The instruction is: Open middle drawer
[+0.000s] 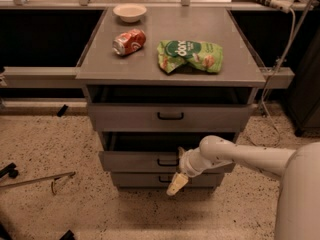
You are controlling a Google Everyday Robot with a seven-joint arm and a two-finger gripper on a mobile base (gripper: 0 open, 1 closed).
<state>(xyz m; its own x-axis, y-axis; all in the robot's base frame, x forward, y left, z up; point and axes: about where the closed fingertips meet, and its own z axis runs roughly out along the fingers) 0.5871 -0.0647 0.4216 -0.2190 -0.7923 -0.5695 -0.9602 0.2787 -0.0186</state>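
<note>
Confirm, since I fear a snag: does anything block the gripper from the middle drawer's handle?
Nothing visible does. The gripper is at the right end of the small black bar handle of the wide grey middle drawer.

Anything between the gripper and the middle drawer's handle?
Nothing: in the camera view the gripper is at the right end of the handle of the middle drawer.
</note>
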